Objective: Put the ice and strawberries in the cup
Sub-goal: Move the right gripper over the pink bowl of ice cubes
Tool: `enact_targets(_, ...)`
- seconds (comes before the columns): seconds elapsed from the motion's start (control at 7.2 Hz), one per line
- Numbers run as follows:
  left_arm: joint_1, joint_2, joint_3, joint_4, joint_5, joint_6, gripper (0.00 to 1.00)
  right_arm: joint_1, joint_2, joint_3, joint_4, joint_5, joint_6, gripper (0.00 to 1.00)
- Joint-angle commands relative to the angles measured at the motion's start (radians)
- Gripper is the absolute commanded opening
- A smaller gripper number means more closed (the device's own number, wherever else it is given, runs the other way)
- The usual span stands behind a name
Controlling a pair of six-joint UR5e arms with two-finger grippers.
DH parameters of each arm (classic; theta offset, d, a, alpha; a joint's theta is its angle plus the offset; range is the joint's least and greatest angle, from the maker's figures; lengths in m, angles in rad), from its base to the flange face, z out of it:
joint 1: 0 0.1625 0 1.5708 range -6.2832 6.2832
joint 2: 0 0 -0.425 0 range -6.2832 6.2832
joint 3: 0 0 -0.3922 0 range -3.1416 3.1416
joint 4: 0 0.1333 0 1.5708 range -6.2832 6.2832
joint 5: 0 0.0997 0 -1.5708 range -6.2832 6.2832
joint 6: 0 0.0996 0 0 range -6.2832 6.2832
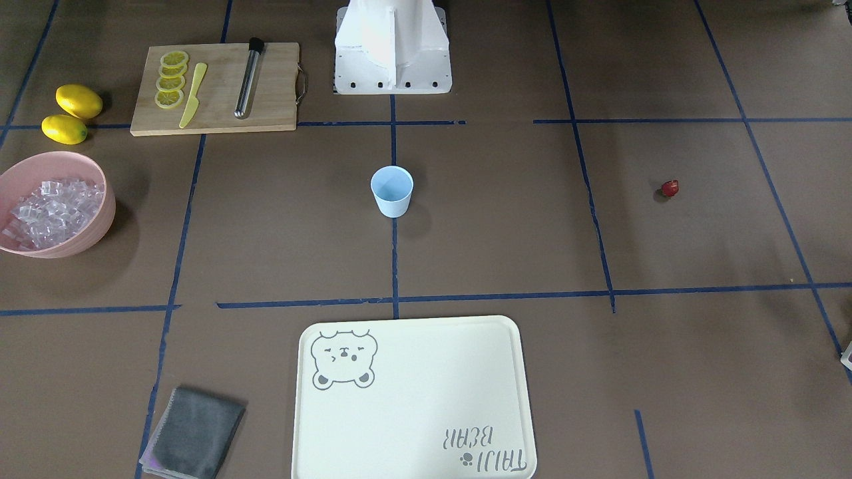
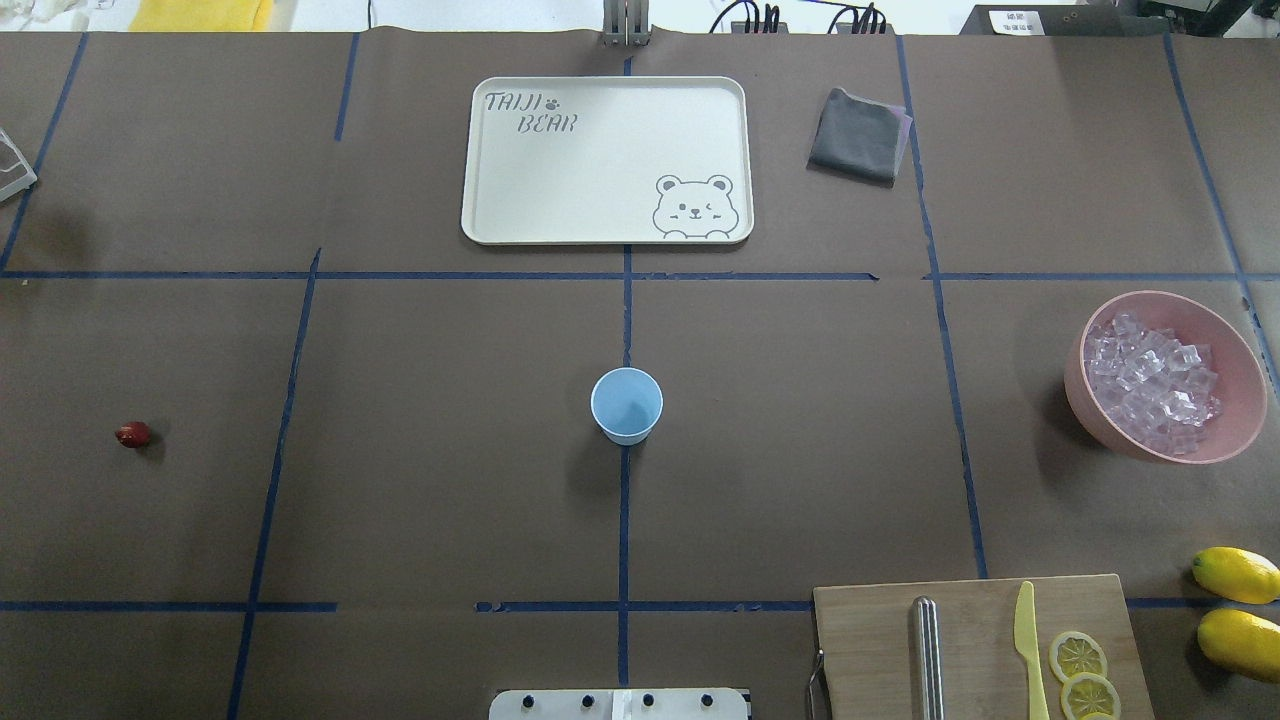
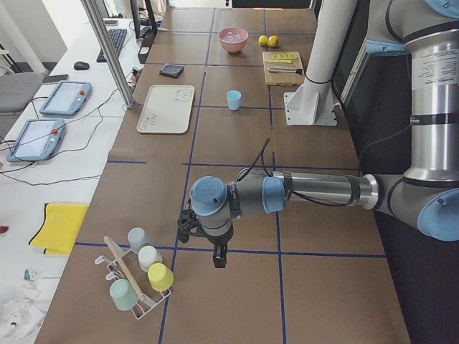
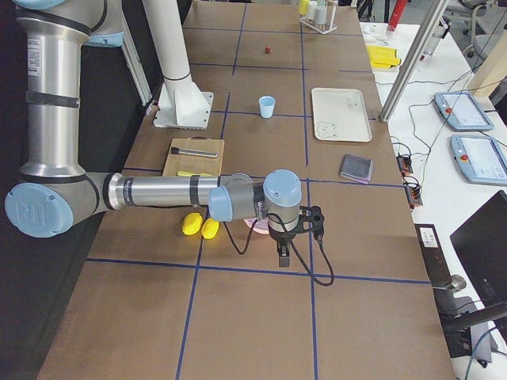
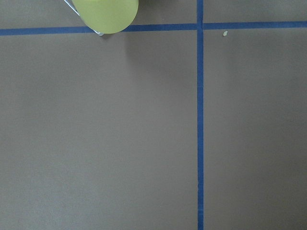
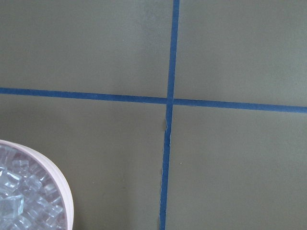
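We count five cups, one strawberry, one bowl of many ice cubes and two lemons; how the left gripper and right gripper jaws stand, we cannot tell.

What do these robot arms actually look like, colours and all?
The left arm and the right arm are both silver metal tubes linked by grey joints with round light blue caps. Each ends in a small black gripper, the left gripper and the right gripper. A thin black cable loops loosely from each wrist.
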Motion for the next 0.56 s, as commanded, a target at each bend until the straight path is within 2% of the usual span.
enact_targets(0.0, 0.000, 0.000, -0.003, -0.001, -0.002, 0.000, 1.00, -0.016, 0.011, 0.063, 0.008, 0.004, 0.010, 1.00)
enact_targets(0.28, 0.000, 0.000, -0.003, -0.001, -0.005, 0.000, 1.00, -0.116, 0.019, 0.133, 0.008, 0.026, 0.036, 0.99)
enact_targets(0.42, 0.000, 0.000, -0.003, -0.001, -0.006, 0.000, 1.00, -0.163, 0.011, 0.189, 0.010, 0.047, 0.176, 0.99)
